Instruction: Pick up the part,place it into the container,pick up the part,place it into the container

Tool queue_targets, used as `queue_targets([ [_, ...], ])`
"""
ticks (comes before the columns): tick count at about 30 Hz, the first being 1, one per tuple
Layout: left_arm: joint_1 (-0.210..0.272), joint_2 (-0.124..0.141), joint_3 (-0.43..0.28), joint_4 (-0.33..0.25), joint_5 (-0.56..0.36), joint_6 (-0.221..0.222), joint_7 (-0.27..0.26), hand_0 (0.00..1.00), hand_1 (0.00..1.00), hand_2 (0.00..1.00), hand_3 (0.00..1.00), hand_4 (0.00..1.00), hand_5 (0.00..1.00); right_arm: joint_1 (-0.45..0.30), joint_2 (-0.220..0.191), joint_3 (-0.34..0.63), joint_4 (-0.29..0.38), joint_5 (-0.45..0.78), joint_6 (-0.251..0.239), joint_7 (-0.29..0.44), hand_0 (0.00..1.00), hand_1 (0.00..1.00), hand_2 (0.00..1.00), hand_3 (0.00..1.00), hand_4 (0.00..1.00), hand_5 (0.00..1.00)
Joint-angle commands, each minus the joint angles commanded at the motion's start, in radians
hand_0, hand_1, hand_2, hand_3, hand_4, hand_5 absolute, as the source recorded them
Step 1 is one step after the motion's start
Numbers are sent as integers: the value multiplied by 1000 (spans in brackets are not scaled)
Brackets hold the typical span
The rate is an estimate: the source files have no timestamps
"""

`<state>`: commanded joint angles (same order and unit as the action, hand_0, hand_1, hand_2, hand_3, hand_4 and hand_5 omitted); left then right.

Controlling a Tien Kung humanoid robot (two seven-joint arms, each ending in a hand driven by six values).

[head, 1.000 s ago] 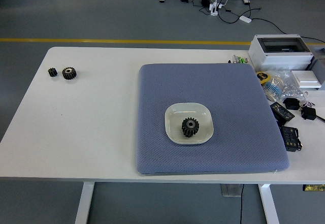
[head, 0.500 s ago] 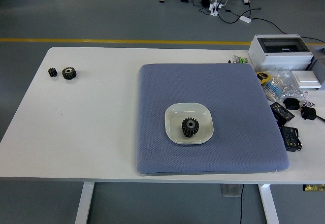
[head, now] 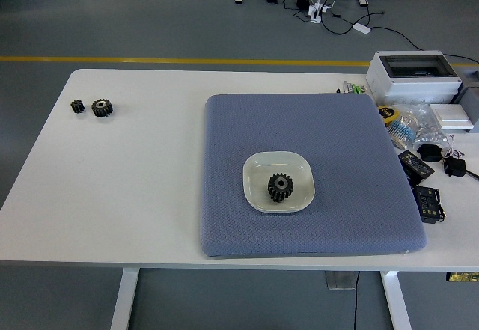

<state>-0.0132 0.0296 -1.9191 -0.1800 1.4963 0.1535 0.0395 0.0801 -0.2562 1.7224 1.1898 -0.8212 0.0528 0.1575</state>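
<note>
small gear (head: pixel 77 106) and mid gear (head: pixel 102 108) sat far left on the white table (head: pixel 135 188), well apart from the dish | large gear (head: pixel 281 187) lay in the white dish (head: pixel 258 167) on the blue mat (head: pixel 352 143) | both hands out of view, finger state could not be told | next pick looked best top-down on the mid gear (teeth give grip); avoid nudging its small neighbour

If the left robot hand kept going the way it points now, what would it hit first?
Cannot say: neither robot hand is in view. The two small gears lie far left; a larger gear sits in the dish.
</note>
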Motion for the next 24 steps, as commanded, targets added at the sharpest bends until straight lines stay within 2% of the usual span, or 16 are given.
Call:
queue_targets([
  [24, -12, 1, 0, 0, -6, 0, -1, 715, 697, 746, 614, 756, 699, 10, 8, 5, -3, -22, 26, -39, 855, 822, 848, 853, 998, 851],
])
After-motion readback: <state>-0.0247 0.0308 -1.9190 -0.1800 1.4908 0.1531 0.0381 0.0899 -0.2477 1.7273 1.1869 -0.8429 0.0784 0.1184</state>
